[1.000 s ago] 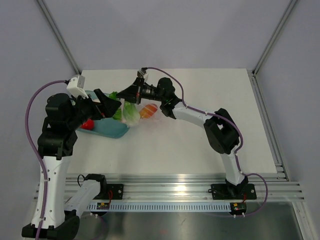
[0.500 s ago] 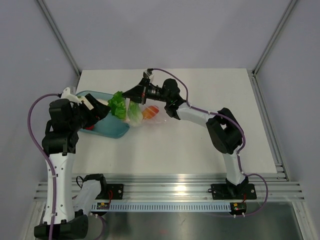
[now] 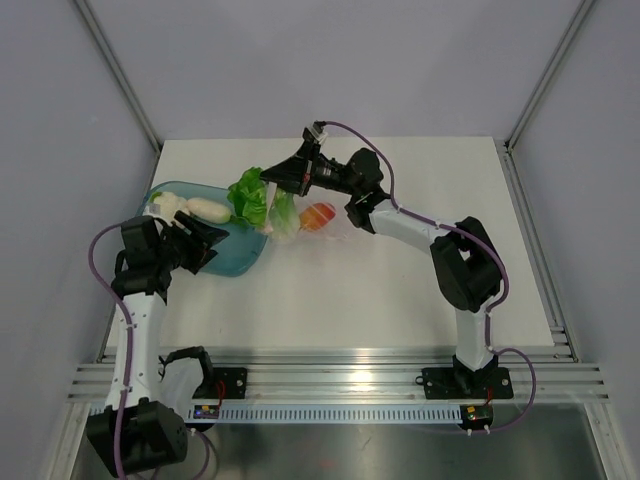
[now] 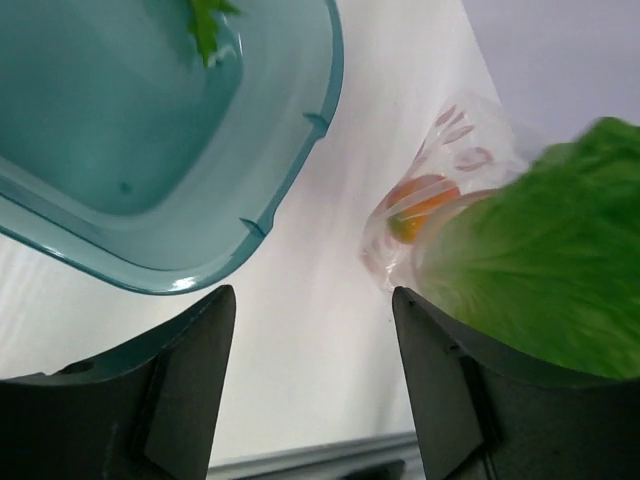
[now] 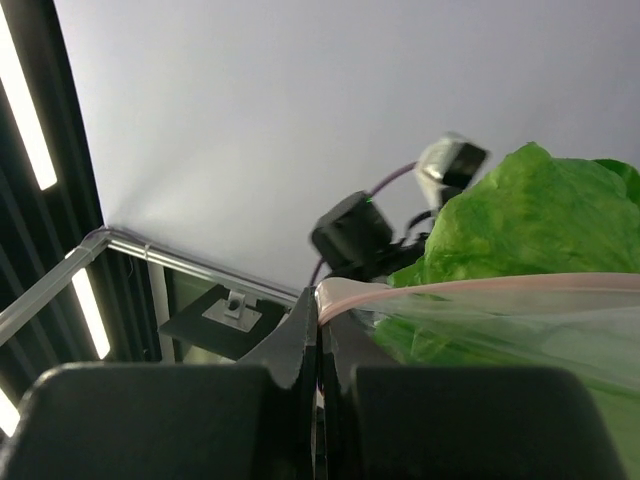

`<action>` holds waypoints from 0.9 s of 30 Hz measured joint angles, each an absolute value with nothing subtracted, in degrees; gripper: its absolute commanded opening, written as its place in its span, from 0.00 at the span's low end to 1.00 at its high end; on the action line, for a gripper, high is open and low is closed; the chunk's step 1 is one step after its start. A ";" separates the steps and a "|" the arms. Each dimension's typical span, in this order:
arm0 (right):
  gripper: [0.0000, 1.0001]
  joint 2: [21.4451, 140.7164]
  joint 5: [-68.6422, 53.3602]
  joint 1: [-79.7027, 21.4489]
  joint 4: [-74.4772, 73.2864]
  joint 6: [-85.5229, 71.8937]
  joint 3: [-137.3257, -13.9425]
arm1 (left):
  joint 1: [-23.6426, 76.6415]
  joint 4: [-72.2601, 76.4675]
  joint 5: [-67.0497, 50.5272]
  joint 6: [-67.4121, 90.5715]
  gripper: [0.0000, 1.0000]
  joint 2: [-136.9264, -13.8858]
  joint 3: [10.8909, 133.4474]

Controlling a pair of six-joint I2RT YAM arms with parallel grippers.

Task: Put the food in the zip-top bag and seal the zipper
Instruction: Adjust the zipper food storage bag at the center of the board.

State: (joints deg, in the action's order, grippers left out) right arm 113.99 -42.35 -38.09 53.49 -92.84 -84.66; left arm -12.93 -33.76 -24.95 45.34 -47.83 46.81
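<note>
My right gripper [image 3: 270, 181] is shut on the zipper [image 5: 480, 287] edge of the zip-top bag [image 3: 300, 224] and holds that edge up. A green lettuce piece [image 3: 250, 197] sticks out of the bag's mouth; it also shows in the right wrist view [image 5: 530, 220]. A red-orange round food [image 3: 318, 215] lies inside the bag. My left gripper [image 3: 212, 242] is open and empty over the near side of the teal bowl [image 3: 238, 262], apart from the bag. In the left wrist view [image 4: 315, 390] its jaws stand wide, with the bag [image 4: 455, 130] and lettuce [image 4: 540, 270] to the right.
A small green leaf scrap [image 4: 205, 25] lies in the teal bowl [image 4: 290, 170]. A whitish elongated piece [image 3: 205, 208] shows at the bowl's far rim. The table's left edge runs close beside the left arm.
My left gripper has partly closed and pulled back left and nearer, over the bowl. My right gripper has carried the bag's edge a little right and farther back.
</note>
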 measured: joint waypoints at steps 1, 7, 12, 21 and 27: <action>0.00 113.82 -42.83 -37.91 54.08 -93.10 -84.66 | -12.95 -32.14 -26.79 46.57 0.66 -48.90 44.80; 0.01 113.12 -45.04 -37.65 55.79 -93.91 -84.71 | -12.99 -22.48 -36.80 52.66 0.66 -53.34 40.73; 0.01 113.12 -46.24 -37.63 56.10 -94.48 -84.73 | -12.99 -11.31 -42.70 57.95 0.59 -56.82 39.92; 0.01 113.12 -46.83 -37.63 57.80 -95.74 -85.03 | -12.99 -2.07 -47.37 62.57 0.51 -64.75 39.81; 0.01 113.12 -47.27 -37.65 58.83 -96.75 -86.11 | -12.67 1.17 -49.58 63.16 0.51 -66.22 39.79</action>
